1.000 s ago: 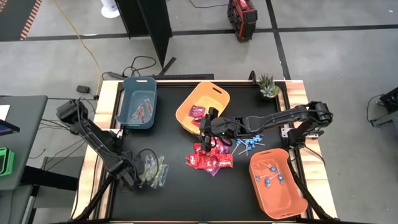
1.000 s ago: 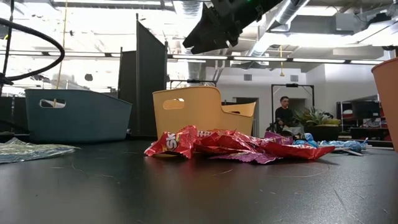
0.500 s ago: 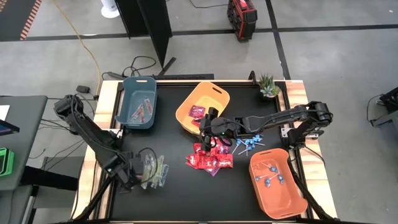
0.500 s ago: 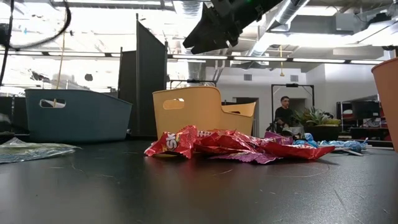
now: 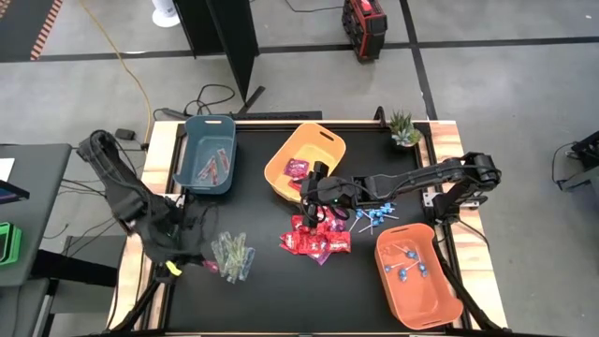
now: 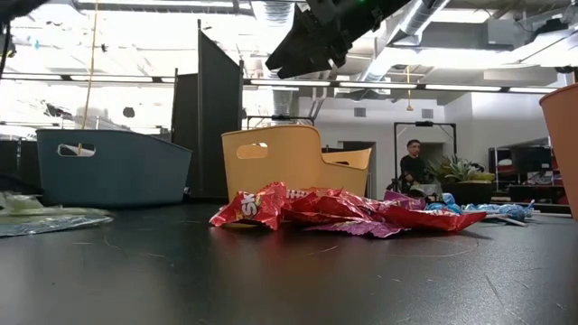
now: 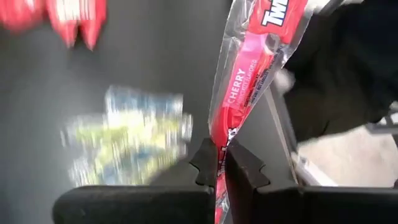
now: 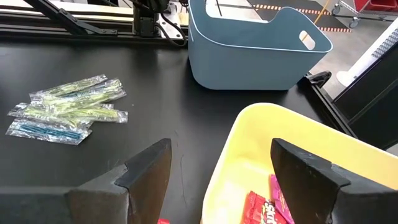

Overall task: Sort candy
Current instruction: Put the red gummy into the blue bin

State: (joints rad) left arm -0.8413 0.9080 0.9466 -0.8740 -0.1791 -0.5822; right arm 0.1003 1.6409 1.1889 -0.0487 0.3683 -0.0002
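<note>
While the left gripper (image 7: 219, 163) is clamping a clear stick packet (image 7: 249, 81) with a pink cherry candy inside, its arm is sitting at the lower left of the high view, beside the pile of green stick packets (image 5: 232, 255) lying on the black bench (image 5: 271, 281). In the left wrist view the held packet is running up from between the closed fingers (image 7: 205, 163) toward the top right of the frame, with the blurred green pile at middle left.

At the centre of the high view the right gripper (image 5: 314, 195) is hanging with its fingers standing wide apart and holding nothing, over the near edge of the yellow bin (image 5: 304, 161) and just above the heap of red packets (image 5: 316, 236). Blue lollipops (image 5: 374, 217) are lying to the right of that heap, and more are resting in the orange bin (image 5: 416, 271) at lower right. Toward the upper left, the blue bin (image 5: 208, 153) is holding a few stick packets.
</note>
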